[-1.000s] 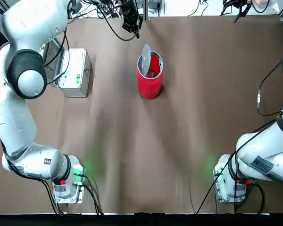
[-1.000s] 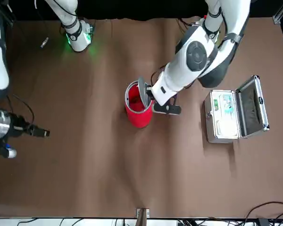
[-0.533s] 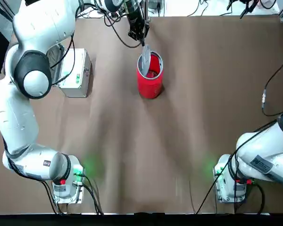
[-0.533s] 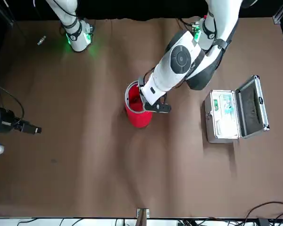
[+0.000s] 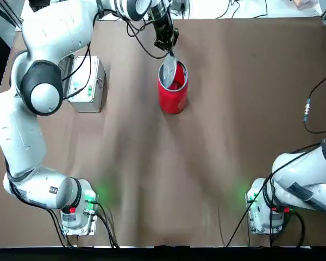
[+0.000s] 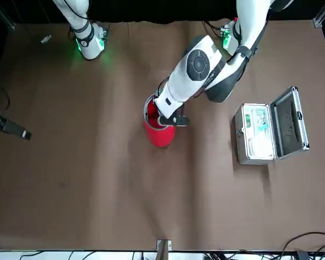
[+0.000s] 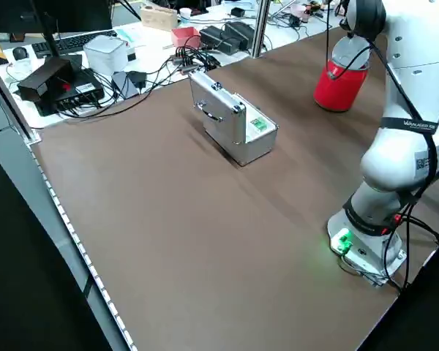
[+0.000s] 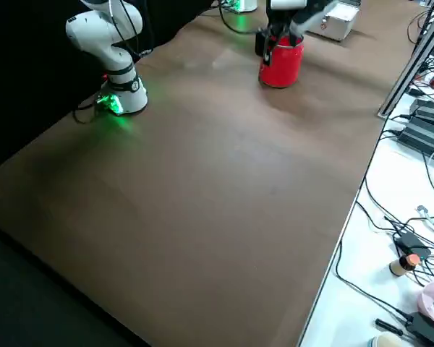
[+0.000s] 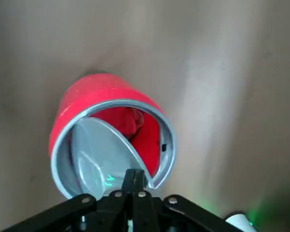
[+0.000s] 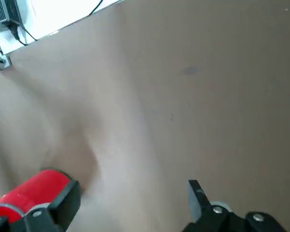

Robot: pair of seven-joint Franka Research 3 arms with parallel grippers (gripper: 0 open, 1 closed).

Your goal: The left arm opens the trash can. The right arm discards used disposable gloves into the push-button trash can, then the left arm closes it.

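Note:
The red trash can (image 5: 173,93) stands at the far middle of the table, its silver-grey lid (image 5: 168,70) tilted partway over the opening. My left gripper (image 5: 167,42) is shut, its fingertips (image 9: 134,178) touching the lid's raised edge at the can's far rim. In the left wrist view the can (image 9: 106,130) shows a red inside beside the slanted lid (image 9: 99,157). No gloves show anywhere. My right gripper (image 10: 128,198) is open and holds nothing, out at the robot's right of the table, well away from the can (image 10: 34,191).
A silver metal case (image 5: 86,84) with its hinged lid up (image 6: 287,122) sits on the robot's left of the can. Both arm bases (image 5: 79,209) (image 5: 266,213) glow green at the near edge. Cables and electronics (image 7: 205,36) lie beyond the far edge.
My left gripper has moved in from the far side onto the lid's top edge, and the lid has tipped lower over the opening. My right gripper has risen higher above the table.

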